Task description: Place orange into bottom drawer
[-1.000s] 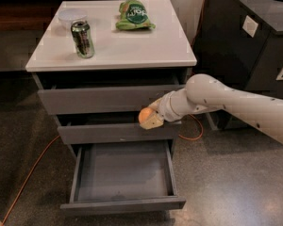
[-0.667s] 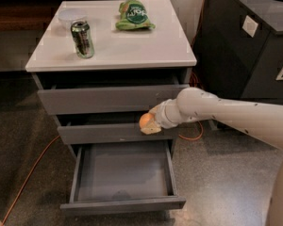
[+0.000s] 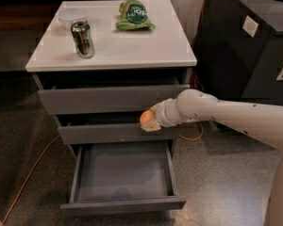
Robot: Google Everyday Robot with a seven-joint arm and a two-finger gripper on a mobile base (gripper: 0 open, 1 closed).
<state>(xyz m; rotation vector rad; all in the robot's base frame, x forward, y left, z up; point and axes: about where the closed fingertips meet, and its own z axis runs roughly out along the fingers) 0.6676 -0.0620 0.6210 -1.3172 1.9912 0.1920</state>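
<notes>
my gripper (image 3: 150, 122) is closed on the orange (image 3: 145, 117). the fingers pinch it from behind, so the fruit sticks out toward the left and only a sliver of them shows past it. i hold it in the air in front of the desk (image 3: 146, 51), below the front edge of the white top and nearer the front right corner than the left. it is level with the gap between the top drawer (image 3: 104, 99) and the middle drawer (image 3: 108, 133). my arm (image 3: 226, 117) reaches in from the right, past the desk's right edge.

the bottom drawer (image 3: 122, 171) is pulled well out toward the front, its shallow grey box open from above, and i see nothing lying in it. the orange seems to hang over the back of that box, on the side nearer the desk's right edge, though i cannot fix the exact spot beneath it from this angle.

so i judge the pick done and the drawer ready. what is left is to bring the fruit down into the box, loosen my fingers and draw the arm clear. the orange is not yet inside. on the top, the drinks can (image 3: 82, 38) stands near the left edge and the green snack bag (image 3: 134, 15) lies by the back edge, both well apart from my gripper.
</notes>
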